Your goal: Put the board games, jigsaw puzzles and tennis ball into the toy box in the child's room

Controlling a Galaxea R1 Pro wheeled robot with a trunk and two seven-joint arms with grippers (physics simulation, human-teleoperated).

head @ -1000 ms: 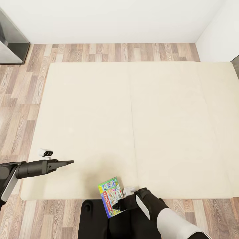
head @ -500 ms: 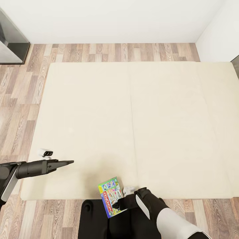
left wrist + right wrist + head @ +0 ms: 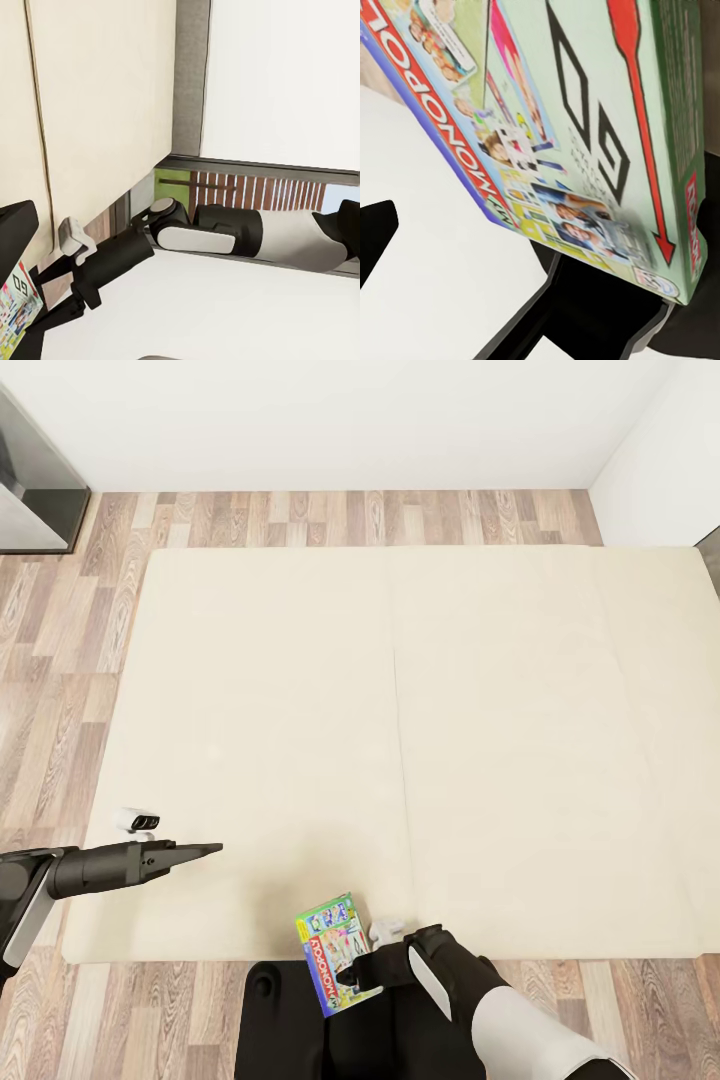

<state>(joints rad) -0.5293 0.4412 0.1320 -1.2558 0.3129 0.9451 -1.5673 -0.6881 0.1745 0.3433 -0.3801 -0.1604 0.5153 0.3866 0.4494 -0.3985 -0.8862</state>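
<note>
Pick-up step: right gripper [image 3: 362,977] is open by the Monopoly box [image 3: 335,950] at the bed's [image 3: 400,690] 6 o'clock edge. Left gripper [image 3: 205,849] state unclear. Next, seemingly: carry to the toy box.

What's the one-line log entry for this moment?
right gripper: open at Monopoly box | box: at bed near edge | left gripper: over bed, holding nothing

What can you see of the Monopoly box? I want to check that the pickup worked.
The Monopoly box is a small flat rectangular carton, green and white, with a red banner, a blue edge and small pictures; the right wrist view adds a red arrow and a black GO. It sits at the bed's near edge, overhanging the robot's dark base. The right gripper is open at its near end. It looks slightly tilted; whether it touches the mattress is unclear.
</note>
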